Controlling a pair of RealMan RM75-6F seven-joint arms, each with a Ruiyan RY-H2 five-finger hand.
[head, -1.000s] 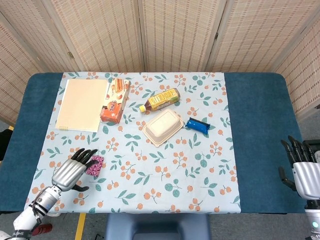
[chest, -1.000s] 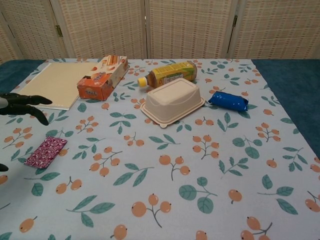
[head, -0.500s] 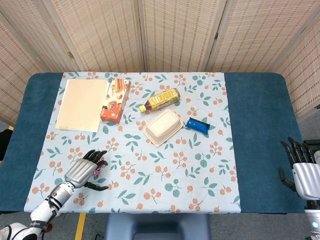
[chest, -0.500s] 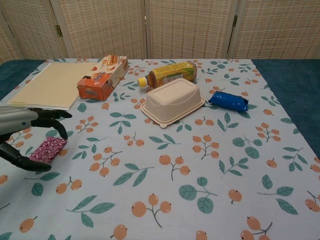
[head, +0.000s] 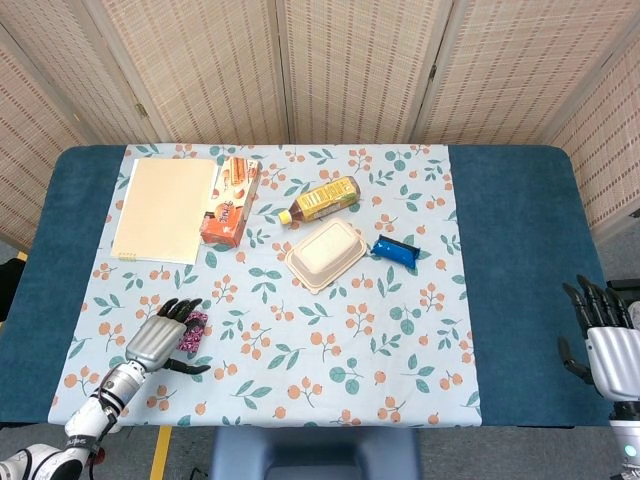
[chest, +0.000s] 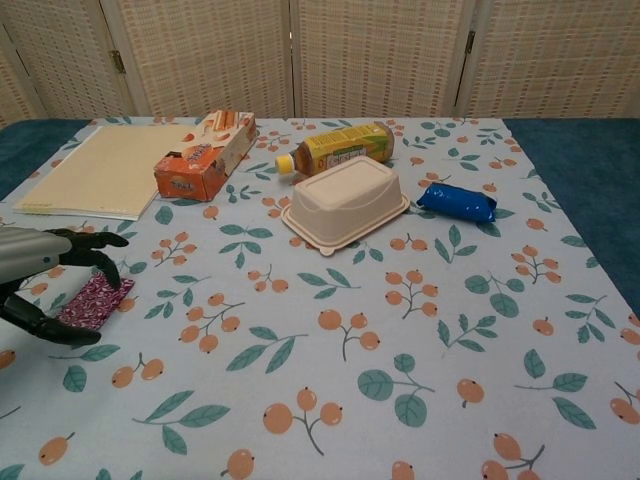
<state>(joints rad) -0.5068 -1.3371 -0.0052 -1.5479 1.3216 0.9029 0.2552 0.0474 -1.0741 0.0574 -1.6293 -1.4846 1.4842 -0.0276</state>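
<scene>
Floral tablecloth, left robot hand over purple cloth — right robot hand, head view only

The left hand is showing a smooth silver metallic back and matt black fingers. Beside them a small cloth is looking like matt patterned fabric. The desk is wearing matt blue cloth under a smooth printed tablecloth. The lidded tray is looking like matt beige pulp, the blue wrapper and the bottle like shiny plastic, the snack box like printed cardboard, the pad like plain matt paper.
</scene>
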